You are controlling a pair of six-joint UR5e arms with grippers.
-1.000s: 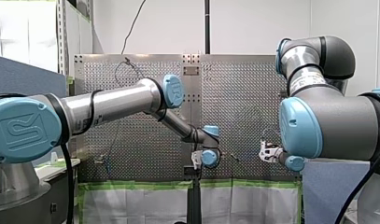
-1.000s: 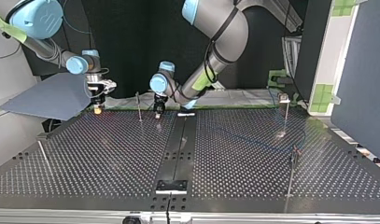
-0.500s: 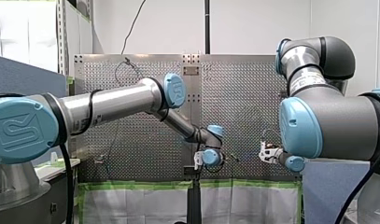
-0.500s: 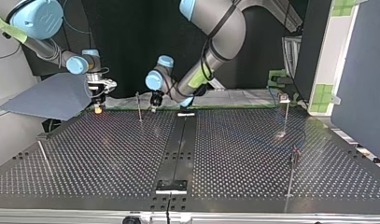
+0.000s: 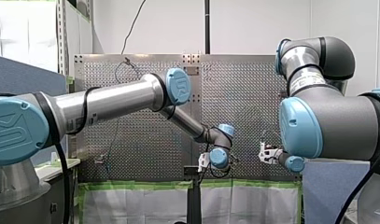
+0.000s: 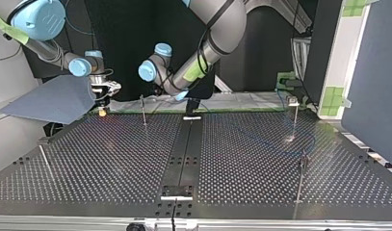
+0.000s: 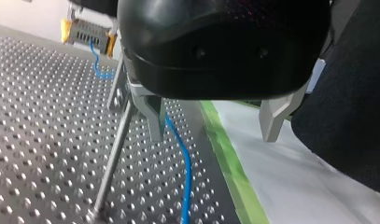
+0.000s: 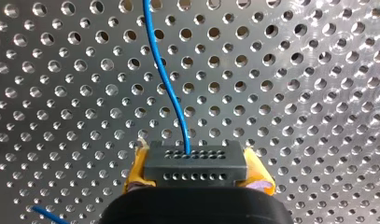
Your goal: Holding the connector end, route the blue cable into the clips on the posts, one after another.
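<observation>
Between right gripper (image 8: 197, 176) yellow pads: connector (image 8: 195, 161) pinched firm, blue cable (image 8: 166, 88) trailing ahead in front of the upright perforated panel (image 8: 295, 93). Left gripper (image 7: 213, 133) spread, holding nothing. Cable runs just beside one finger (image 7: 156, 116), next to a post (image 7: 114, 154). Clips on the posts at the right of the top view already loaded, so I judge routing well under way. Can't tell on the other posts (image 6: 295, 115).
</observation>
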